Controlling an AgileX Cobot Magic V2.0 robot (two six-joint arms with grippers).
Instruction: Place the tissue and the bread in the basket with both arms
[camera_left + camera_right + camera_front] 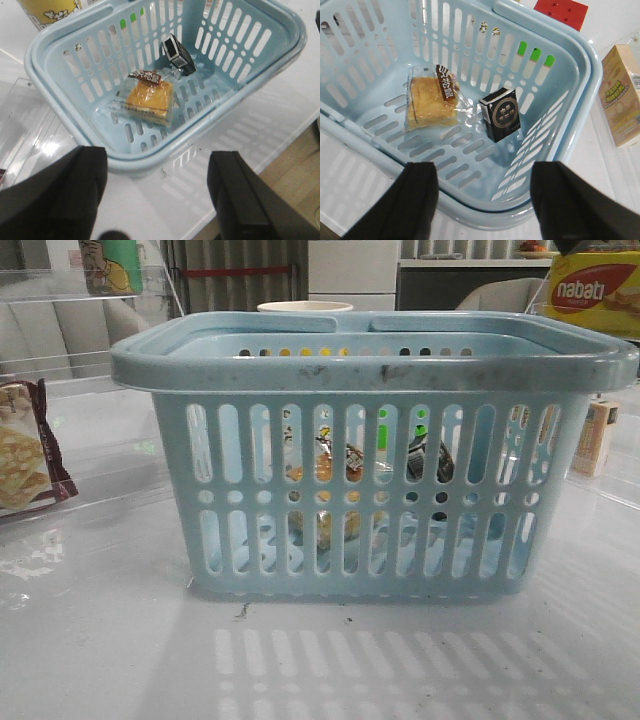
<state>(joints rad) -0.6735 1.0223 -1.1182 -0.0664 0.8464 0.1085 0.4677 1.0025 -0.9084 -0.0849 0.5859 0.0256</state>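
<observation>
The light-blue basket [370, 365] stands mid-table. The wrapped golden bread [149, 97] lies on its floor, also in the right wrist view [431, 101]. The dark tissue packet [178, 52] leans near a side wall beside the bread, apart from it, seen also in the right wrist view [503, 114]. Through the slots in the front view I glimpse the bread [325, 468] and the tissue [430, 462]. My left gripper [157, 195] is open and empty above the table by the basket's rim. My right gripper [485, 200] is open and empty above the rim [485, 210]. Only a dark tip of the right gripper shows in the front view.
A maroon cracker packet [25, 450] lies at the left. A small pale carton [597, 437] stands right of the basket, also in the right wrist view [622, 95]. A yellow nabati box [592, 292] and a white cup [305, 308] are behind. The table edge [280, 145] is near.
</observation>
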